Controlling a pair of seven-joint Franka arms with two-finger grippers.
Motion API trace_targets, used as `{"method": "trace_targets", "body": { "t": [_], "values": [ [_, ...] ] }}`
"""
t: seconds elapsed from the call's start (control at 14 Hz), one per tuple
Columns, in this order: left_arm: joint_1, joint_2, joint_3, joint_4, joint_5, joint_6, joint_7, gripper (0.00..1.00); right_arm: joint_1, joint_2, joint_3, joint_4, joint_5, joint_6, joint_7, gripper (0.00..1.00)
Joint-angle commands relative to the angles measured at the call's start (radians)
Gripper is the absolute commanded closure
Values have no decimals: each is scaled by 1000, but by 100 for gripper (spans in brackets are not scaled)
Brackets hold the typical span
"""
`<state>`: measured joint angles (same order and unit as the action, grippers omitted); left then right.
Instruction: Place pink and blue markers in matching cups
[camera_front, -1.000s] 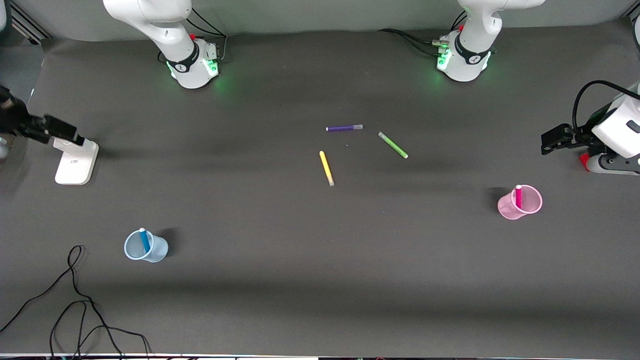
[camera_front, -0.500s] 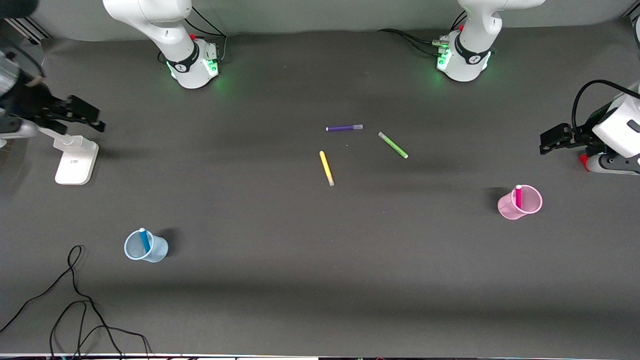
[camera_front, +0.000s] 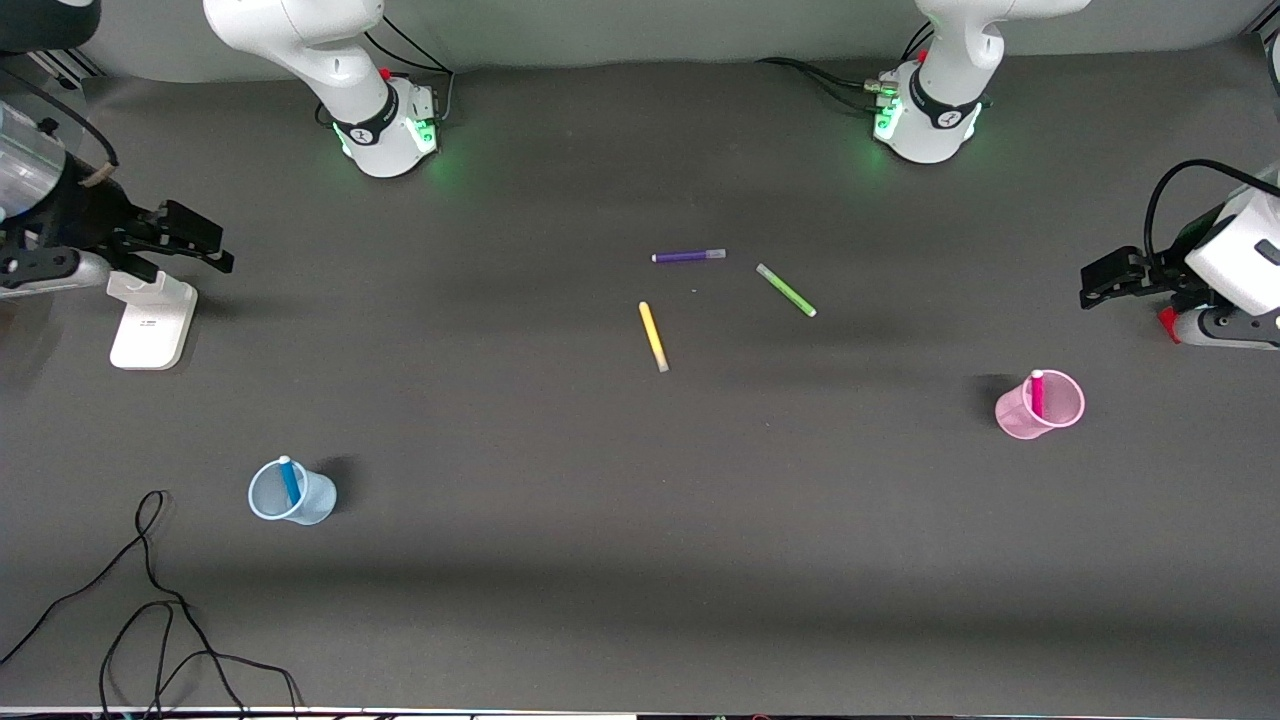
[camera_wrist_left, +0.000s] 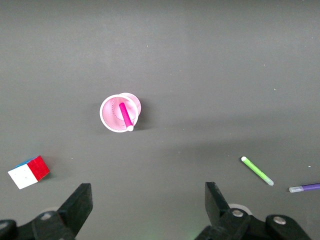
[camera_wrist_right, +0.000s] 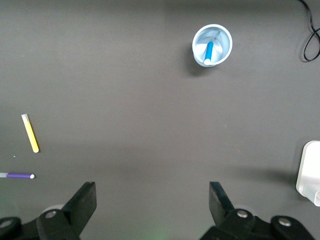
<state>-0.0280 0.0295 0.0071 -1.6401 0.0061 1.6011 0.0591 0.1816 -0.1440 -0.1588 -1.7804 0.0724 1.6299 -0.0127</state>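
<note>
The pale blue cup (camera_front: 316, 505) stands near the right arm's end of the table with the blue marker (camera_front: 289, 480) upright in it. Both show in the right wrist view, the cup (camera_wrist_right: 223, 42) and the marker (camera_wrist_right: 208, 52). The pale pink cup (camera_front: 1013, 414) stands near the left arm's end with the pink marker (camera_front: 1037, 394) in it. Both show in the left wrist view, the cup (camera_wrist_left: 107, 118) and the marker (camera_wrist_left: 125, 115). My right gripper (camera_front: 213, 248) is open and empty, up over the white stand. My left gripper (camera_front: 1090, 285) is open and empty, up over the table's end.
A purple marker (camera_front: 688, 256), a green marker (camera_front: 786, 290) and a yellow marker (camera_front: 653, 336) lie mid-table. A white stand (camera_front: 152, 322) sits at the right arm's end. A colour cube (camera_wrist_left: 29, 171) lies near the pink cup. Black cables (camera_front: 150, 610) trail near the front edge.
My right gripper has swung in from the table's end toward the middle, over the white stand. The left gripper, cups and markers have stayed put.
</note>
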Motion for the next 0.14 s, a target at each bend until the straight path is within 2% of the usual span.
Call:
{"method": "trace_targets", "body": {
  "t": [0.0, 0.07],
  "values": [
    [-16, -23, 16, -15, -11, -10, -1, 0, 36, 9, -39, 24, -19, -10, -12, 0],
    [-16, -25, 16, -15, -11, -10, -1, 0, 35, 9, -39, 24, -17, -15, -13, 0]
  ]
}}
